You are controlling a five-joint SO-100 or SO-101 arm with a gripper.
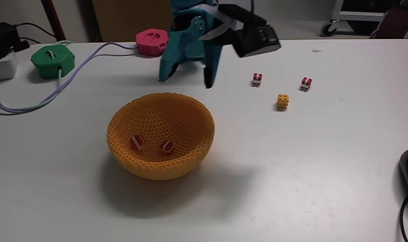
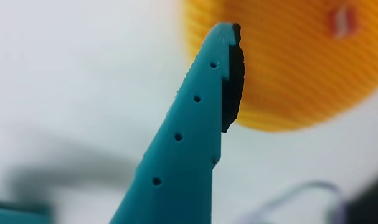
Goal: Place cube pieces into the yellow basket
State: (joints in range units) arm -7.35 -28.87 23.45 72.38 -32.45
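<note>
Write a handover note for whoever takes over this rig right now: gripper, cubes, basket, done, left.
Gripper: raised behind the yellow basket, apparently empty; open or shut unclear.
Done: two red-and-white cubes lie inside the basket.
Left: three cubes on the table to the basket's right in the fixed view: red-and-white cube, another red-and-white one, yellow-orange cube.

In the fixed view, bare surface spreads across the lower right and lower left of the frame, while the yellow basket blocks the centre, three cube pieces dot the upper right, and a cable crosses the upper left.
</note>
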